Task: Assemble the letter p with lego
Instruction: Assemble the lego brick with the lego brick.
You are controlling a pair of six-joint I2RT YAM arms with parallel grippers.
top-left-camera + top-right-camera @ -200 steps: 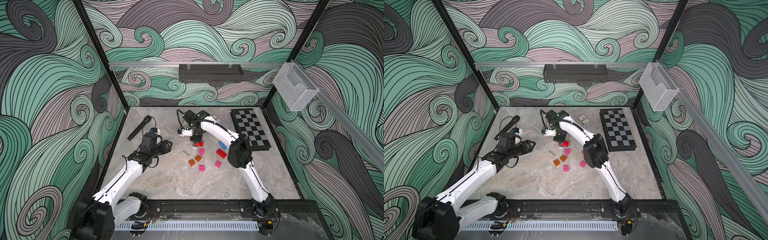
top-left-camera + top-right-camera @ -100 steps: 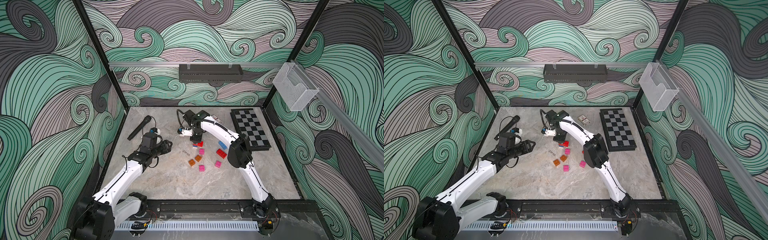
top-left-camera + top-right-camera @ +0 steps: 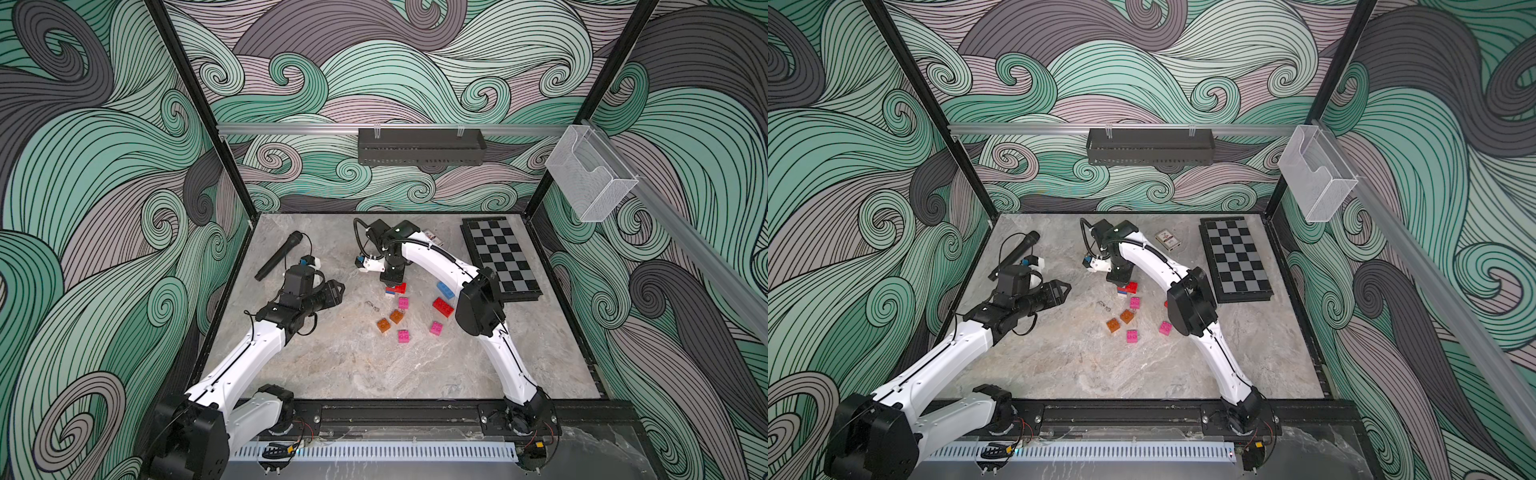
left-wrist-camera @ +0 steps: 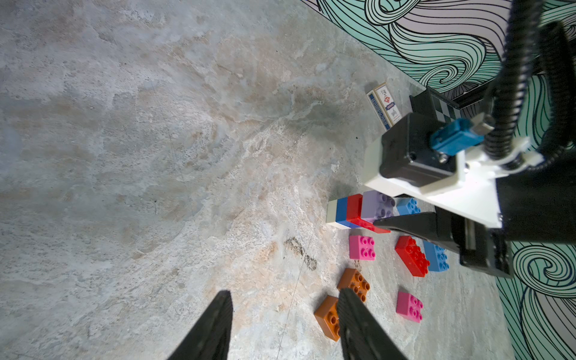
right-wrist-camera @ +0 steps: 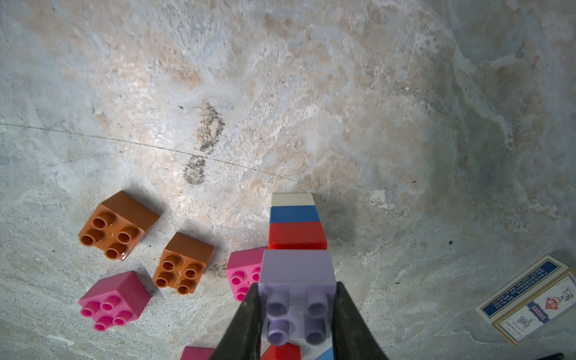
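The right end effector (image 5: 297, 288) is clenched on a lilac square studded brick (image 5: 297, 271), which tops a stack of red, blue and white bricks (image 5: 294, 218) on the grey marbled bench (image 5: 280, 93). The left end effector (image 4: 284, 294) hangs half-spread, empty, near two orange square bricks (image 4: 353, 282).

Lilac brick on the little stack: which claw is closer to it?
Right. The right gripper is shut on the lilac brick, clamping two opposite sides; the left gripper hangs open, well apart from it.
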